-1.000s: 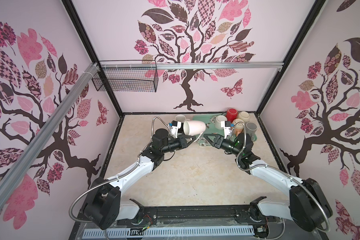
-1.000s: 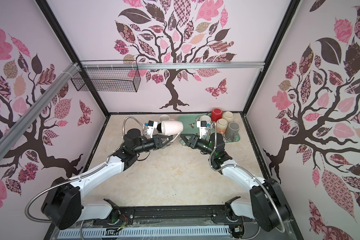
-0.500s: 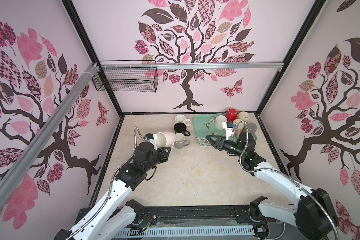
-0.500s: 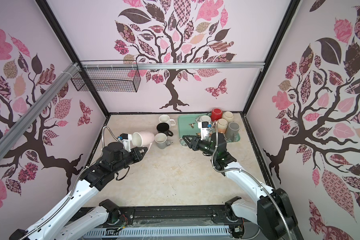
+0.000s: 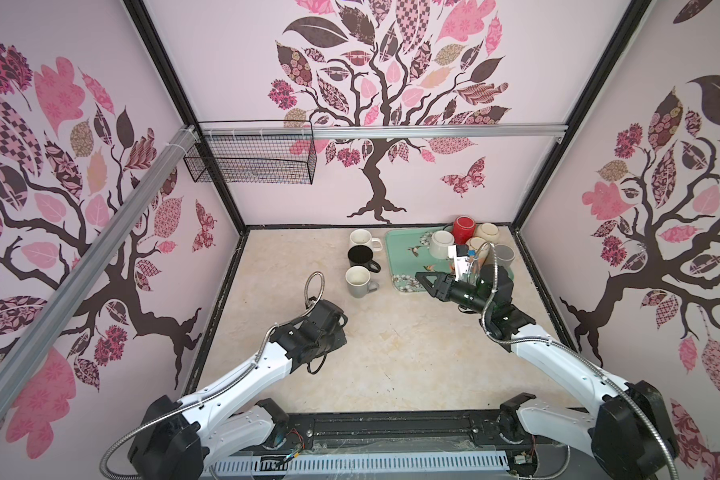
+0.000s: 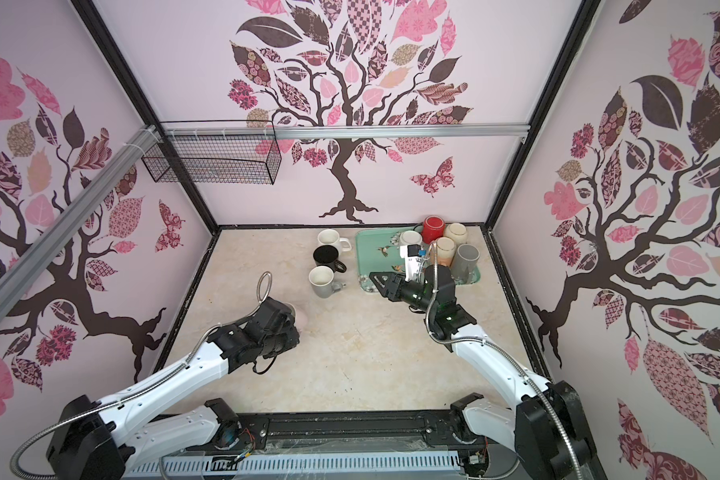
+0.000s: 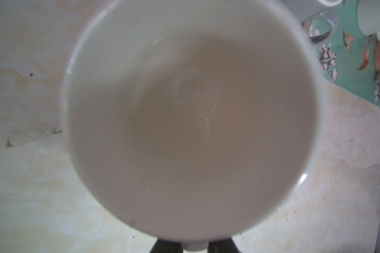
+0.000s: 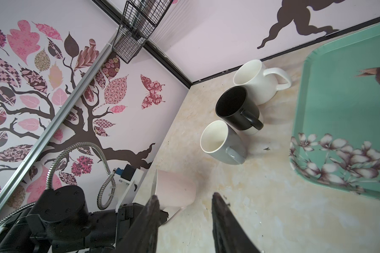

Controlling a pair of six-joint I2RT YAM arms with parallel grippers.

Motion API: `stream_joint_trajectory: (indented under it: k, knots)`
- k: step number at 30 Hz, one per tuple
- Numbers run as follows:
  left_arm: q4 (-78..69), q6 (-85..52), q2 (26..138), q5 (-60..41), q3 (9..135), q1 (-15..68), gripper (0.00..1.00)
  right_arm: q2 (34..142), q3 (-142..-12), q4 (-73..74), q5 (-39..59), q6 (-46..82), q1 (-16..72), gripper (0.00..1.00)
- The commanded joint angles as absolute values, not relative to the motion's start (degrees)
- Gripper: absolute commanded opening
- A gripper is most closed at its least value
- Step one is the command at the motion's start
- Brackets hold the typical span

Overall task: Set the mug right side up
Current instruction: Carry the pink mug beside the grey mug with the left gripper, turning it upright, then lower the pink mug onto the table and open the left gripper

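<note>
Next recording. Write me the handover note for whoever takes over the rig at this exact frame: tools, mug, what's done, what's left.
Left tool: shut on the handle of the pale pink ceramic mug.
Right tool: open, empty, hovering by the near corner of the teal floral tray.
Mug: low over the beige tabletop, in front of the upright grey mug, mouth facing up. Whether it touches the table cannot be told.
Done: the flip.
Left: set the mug down upright, release, back off.
</note>
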State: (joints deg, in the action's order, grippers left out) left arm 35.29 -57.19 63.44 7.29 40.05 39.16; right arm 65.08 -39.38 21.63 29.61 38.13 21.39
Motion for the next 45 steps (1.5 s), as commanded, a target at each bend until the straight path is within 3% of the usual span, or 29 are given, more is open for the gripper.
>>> stream_joint_trajectory:
  k: [1, 20, 26, 34, 45]
  knots:
    - [29.66, -61.85, 65.79, 9.46, 43.96, 39.47, 0.00, 62.37, -39.57, 20.79, 29.58, 36.82, 20.58, 0.43]
    - [29.45, -66.05, 83.84, 8.46, 55.78, 41.08, 0.01, 60.48, -37.32, 18.87, 32.03, 36.65, 16.87, 0.43]
    - [27.76, -66.01, 86.89, 6.44, 56.93, 41.24, 0.16, 60.77, -37.19, 18.05, 32.49, 36.89, 16.78, 0.43]
    - [29.94, -65.01, 86.93, 6.95, 57.87, 41.22, 0.47, 59.53, -37.63, 16.24, 31.64, 35.84, 16.66, 0.44]
    - [30.66, -65.13, 83.73, 7.62, 57.34, 41.23, 0.49, 60.95, -37.15, 17.90, 32.43, 37.02, 16.69, 0.43]
